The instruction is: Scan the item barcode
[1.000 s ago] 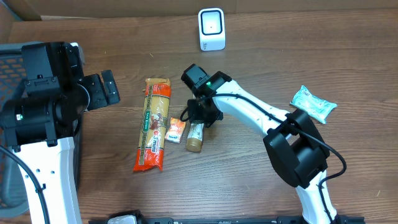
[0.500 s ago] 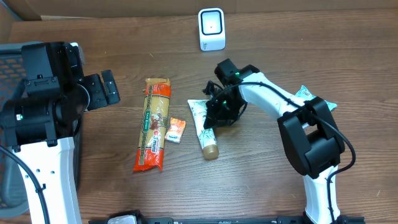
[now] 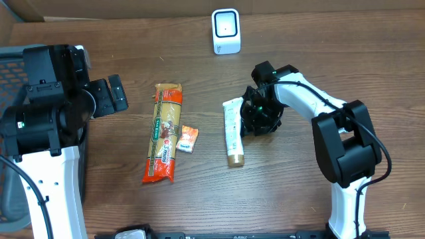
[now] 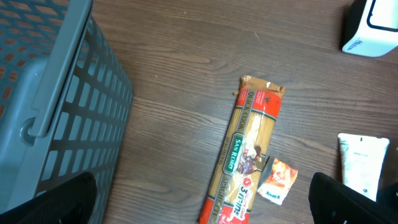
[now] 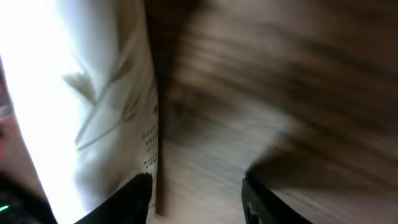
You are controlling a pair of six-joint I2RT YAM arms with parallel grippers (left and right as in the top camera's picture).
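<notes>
Right arm comes up from the near right corner of the desk (image 3: 199, 206), folds at the elbow and doubles back left, so the right claw (image 3: 256, 119) sits low near the middle, just right of the tube (image 3: 232, 133). Left arm stands at the left edge, its claw (image 3: 110, 95) pointing right toward the pasta pack (image 3: 165, 133). Grey basket (image 4: 56, 93) sits at the left edge, can't tell what's in it. Right claw is partly open, only bare wood between its fingers (image 5: 134, 194), gripping nothing. The tube lies flat just beside it, cap toward the near edge, in front of the white scanner (image 3: 226, 30). Left claw is spread wide, empty.
</notes>
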